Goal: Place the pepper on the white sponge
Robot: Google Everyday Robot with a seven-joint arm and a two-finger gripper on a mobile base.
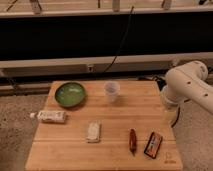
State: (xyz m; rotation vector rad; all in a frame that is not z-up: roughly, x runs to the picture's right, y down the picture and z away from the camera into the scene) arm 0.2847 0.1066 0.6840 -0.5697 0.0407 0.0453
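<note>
site: robot test lab | cues: wooden table (122,120), speckled floor (15,142), cable (123,42) | tool: hidden behind arm (187,87)

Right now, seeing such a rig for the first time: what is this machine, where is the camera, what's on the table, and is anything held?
The white jointed thing at right is a robot arm. Its end effector is out of the picture, and nothing is seen held. One camera looks down on a wooden table. At the back stand a green bowl and a clear cup. A white tube lies at left. Near the front lie a white sponge, a red pepper to its right, not touching it, and a packet.
</note>
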